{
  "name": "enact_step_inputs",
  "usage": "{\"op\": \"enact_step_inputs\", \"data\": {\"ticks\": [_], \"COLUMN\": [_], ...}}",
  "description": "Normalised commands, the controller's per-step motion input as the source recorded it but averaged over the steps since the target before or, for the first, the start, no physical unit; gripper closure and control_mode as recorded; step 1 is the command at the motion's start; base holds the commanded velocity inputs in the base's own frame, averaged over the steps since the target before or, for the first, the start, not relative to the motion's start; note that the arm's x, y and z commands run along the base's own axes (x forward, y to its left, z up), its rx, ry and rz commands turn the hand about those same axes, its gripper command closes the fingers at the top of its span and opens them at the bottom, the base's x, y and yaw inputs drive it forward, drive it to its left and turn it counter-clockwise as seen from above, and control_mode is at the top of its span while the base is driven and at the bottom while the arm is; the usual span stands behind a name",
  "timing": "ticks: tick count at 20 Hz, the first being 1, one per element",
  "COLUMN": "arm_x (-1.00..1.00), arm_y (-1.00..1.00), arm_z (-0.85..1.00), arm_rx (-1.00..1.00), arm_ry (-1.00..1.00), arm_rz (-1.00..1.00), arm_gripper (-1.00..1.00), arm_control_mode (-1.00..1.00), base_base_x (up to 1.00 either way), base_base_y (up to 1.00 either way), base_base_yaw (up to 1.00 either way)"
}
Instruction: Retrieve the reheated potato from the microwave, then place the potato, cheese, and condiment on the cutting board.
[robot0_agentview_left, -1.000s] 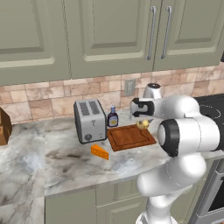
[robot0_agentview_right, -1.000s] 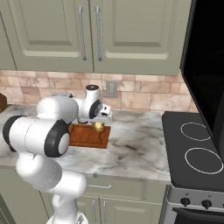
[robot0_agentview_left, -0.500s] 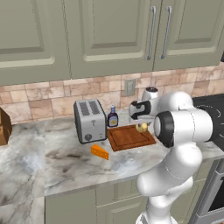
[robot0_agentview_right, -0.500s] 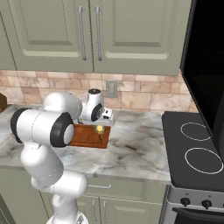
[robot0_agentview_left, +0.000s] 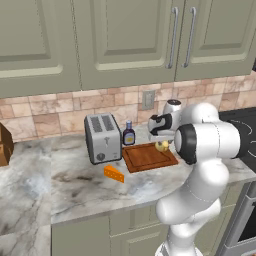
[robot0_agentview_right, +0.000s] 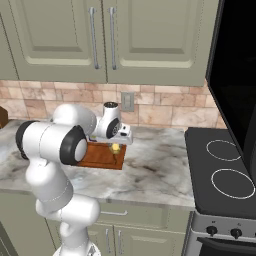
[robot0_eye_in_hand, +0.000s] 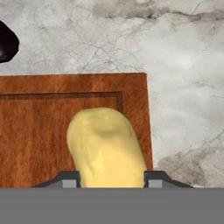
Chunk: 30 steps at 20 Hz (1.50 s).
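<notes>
step in hand: setting the potato (robot0_eye_in_hand: 105, 146) on the cutting board (robot0_eye_in_hand: 39, 131). the gripper (robot0_eye_in_hand: 111, 178) is closed on it, low over the board's corner. cheese (robot0_agentview_left: 114, 174) and condiment (robot0_agentview_left: 129, 134) stand on the bench (robot0_agentview_left: 75, 190). next move, by my judgement: release, lift clear, go for the cheese.

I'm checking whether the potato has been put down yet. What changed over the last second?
The arm's elbow swung forward away from the base while the gripper barely shifted over the right end of the cutting board. It is still closed on the potato; nothing was let go. The cheese on the counter, the condiment and the toaster stayed put.
</notes>
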Motion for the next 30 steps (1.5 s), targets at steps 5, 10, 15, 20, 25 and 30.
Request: {"op": "enact_step_inputs", "data": {"ticks": [5, 10, 15, 20, 25, 30], "arm_x": [-0.04, -0.18, -0.26, -0.18, -0.02, 0.0], "arm_y": [0.03, 0.07, 0.01, 0.01, 0.09, 0.21], "arm_z": [-0.27, -0.21, -0.13, -0.05, 0.18, 0.35], "arm_rx": [0.0, 0.0, 0.01, 0.03, 0.03, 0.01], "arm_ry": [0.0, 0.0, -0.07, -0.08, -0.18, -0.15], "arm_rz": [0.0, 0.0, 0.0, 0.0, 0.0, 0.0], "arm_gripper": [1.0, -1.0, -1.0, -1.0, -1.0, -1.0], "arm_control_mode": [-1.0, -1.0, -1.0, -1.0, -1.0, -1.0], "base_base_x": [0.0, 0.0, 0.0, 0.0, 0.0, 0.0], "base_base_y": [0.0, 0.0, 0.0, 0.0, 0.0, 0.0], "base_base_yaw": [0.0, 0.0, 0.0, 0.0, 0.0, 0.0]}}
